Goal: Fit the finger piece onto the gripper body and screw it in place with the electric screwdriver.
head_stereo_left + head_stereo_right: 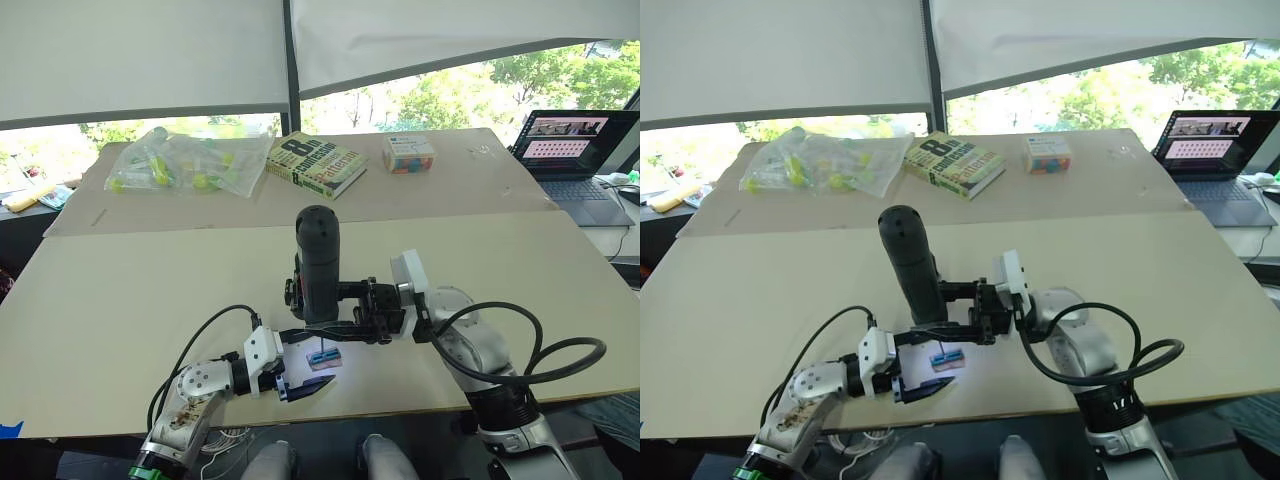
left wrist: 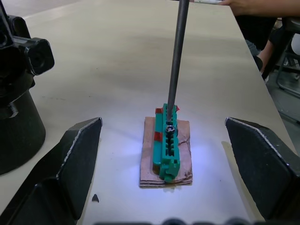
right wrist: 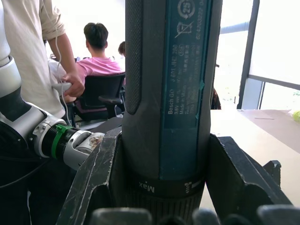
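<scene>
**Screwdriver bit standing on a green piece, left tool open around it**

The right tool (image 3: 159, 187) is clamped around the thick black barrel of the electric screwdriver (image 1: 318, 262), one finger on each side of it. The screwdriver stands upright above the near part of the pale surface (image 1: 120, 300), rounded end up, its thin metal bit pointing straight down.

In the left wrist view the bit meets the top of a small green toothed piece (image 2: 168, 140), at what looks like a screw head. That piece lies on a small brown card pad (image 2: 183, 154), flat on the surface, in a patch of bluish light. It is green here rather than black, so whether it is the finger piece cannot be told.

The left tool (image 2: 164, 164) rests low at the near edge of the surface with its two black fingers (image 2: 79, 159) spread wide, one on each side of the pad and touching neither pad nor green piece.

A black blocky assembly with a round base, probably the gripper body (image 2: 21, 98), is held above the surface just beside the left tool.

On the far part of the surface lie a clear bag of yellow-green items (image 1: 190, 160), a thick book (image 1: 315, 163) and a small colourful box (image 1: 408, 153). An open laptop (image 1: 575, 150) sits at the far right. People (image 3: 98, 61) are seen behind in the right wrist view.
</scene>
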Motion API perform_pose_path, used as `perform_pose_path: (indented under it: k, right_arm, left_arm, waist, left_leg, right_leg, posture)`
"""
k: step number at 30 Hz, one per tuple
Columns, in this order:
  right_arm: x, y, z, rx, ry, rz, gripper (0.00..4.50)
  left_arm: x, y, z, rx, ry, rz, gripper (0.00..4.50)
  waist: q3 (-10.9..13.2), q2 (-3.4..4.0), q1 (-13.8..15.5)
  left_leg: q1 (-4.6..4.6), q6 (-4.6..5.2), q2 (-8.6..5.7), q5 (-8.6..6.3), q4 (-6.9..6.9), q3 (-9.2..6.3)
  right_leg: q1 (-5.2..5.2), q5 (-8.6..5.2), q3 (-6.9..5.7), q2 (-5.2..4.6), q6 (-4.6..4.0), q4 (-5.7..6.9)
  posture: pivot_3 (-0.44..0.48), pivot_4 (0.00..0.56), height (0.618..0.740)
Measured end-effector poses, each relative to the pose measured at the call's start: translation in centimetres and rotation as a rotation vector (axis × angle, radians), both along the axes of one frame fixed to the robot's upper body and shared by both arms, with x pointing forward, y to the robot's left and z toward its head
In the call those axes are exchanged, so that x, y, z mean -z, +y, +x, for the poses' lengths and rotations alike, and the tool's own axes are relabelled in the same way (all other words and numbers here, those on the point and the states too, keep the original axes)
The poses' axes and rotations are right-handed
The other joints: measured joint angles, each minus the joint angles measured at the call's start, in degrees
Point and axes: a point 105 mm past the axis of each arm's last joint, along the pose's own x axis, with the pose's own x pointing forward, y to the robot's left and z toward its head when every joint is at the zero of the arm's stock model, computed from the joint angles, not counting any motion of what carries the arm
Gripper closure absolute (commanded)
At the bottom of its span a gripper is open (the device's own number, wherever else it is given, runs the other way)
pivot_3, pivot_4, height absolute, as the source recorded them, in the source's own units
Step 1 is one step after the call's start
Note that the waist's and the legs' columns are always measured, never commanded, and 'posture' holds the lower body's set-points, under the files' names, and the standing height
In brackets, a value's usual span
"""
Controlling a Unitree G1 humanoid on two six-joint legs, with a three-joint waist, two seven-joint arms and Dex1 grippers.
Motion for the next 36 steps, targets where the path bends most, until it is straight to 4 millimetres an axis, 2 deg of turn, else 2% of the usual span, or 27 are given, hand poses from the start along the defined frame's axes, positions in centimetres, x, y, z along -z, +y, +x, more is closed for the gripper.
perform_pose_path:
  k: [36]
  right_arm:
    - [0.73, 0.11, 0.59, 0.011, 0.014, -0.011, 2.55]
  left_arm:
    - [0.08, 0.03, 0.01, -0.003, -0.008, -0.006, 0.07]
  waist:
    - [-0.01, 0.01, 0.01]
  left_leg:
    - [0.07, 0.0, 0.01, 0.0, -0.01, 0.0]
  right_leg:
    - [0.06, -0.13, 0.0, 0.0, 0.21, 0.0]
  posture:
    - [0.0, 0.15, 0.74]
